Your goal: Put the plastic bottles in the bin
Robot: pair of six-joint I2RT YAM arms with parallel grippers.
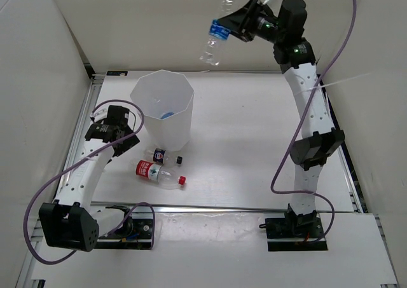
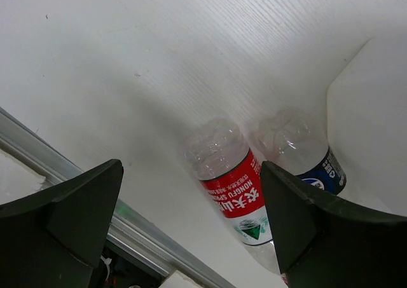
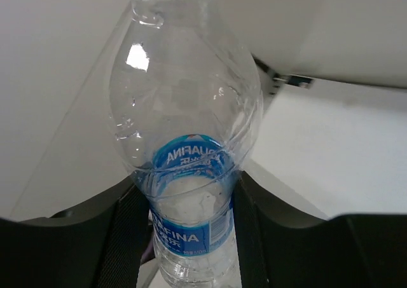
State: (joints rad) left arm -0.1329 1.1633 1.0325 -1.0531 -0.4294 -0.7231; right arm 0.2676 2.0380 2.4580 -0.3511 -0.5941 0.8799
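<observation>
The white faceted bin (image 1: 186,117) stands at the table's left middle; a blue-labelled bottle (image 1: 167,115) lies inside it. My right gripper (image 1: 236,22) is shut on a clear blue-labelled bottle (image 1: 218,30), held high above the table, behind and to the right of the bin; the right wrist view shows it (image 3: 187,173) squeezed between the pads. The red-labelled bottle (image 1: 157,173) and the shorter dark-labelled bottle (image 1: 164,155) lie side by side in front of the bin. My left gripper (image 1: 130,145) is open and empty, left of them; its wrist view shows both, the red-labelled one (image 2: 232,186) and the dark-labelled one (image 2: 305,151).
White enclosure walls stand at the left, back and right. A metal rail (image 1: 222,206) runs along the table's near edge. Purple cables hang from both arms.
</observation>
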